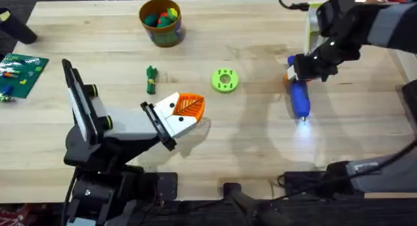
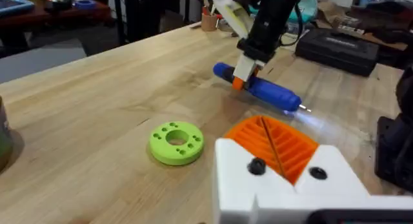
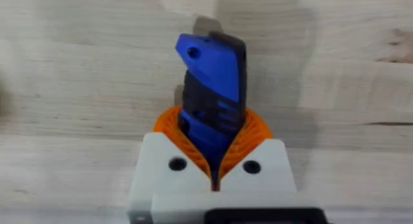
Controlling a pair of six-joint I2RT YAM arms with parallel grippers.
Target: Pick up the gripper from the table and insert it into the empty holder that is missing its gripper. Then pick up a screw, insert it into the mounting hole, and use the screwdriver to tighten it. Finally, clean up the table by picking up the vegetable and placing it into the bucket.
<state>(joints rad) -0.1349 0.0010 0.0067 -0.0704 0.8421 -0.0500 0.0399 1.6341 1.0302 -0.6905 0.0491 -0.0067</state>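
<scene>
Well above the tabletop (image 1: 260, 141), the left claw (image 1: 189, 113) hangs with its orange pads pressed together, clenched on nothing. Beyond the green ring (image 1: 225, 80), the right claw (image 1: 296, 73) is grasping the screwdriver (image 1: 299, 99) near its back end, pads tight on both sides, bit lit and near the wood. To do this well, I'd lift level and keep that grip square.

You are working on a pale wooden table (image 1: 247, 135) with visible grain and a smooth, faintly sheened finish. The blue pen-shaped screwdriver (image 1: 299, 99) looks like smooth, slightly glossy plastic, and the bright green flat ring with holes (image 1: 225, 80) like matt plastic. Your right gripper (image 3: 214, 175) has matt white plastic fingers with orange ribbed pads (image 3: 248, 141), pressed closed against the screwdriver's blue body.
</scene>
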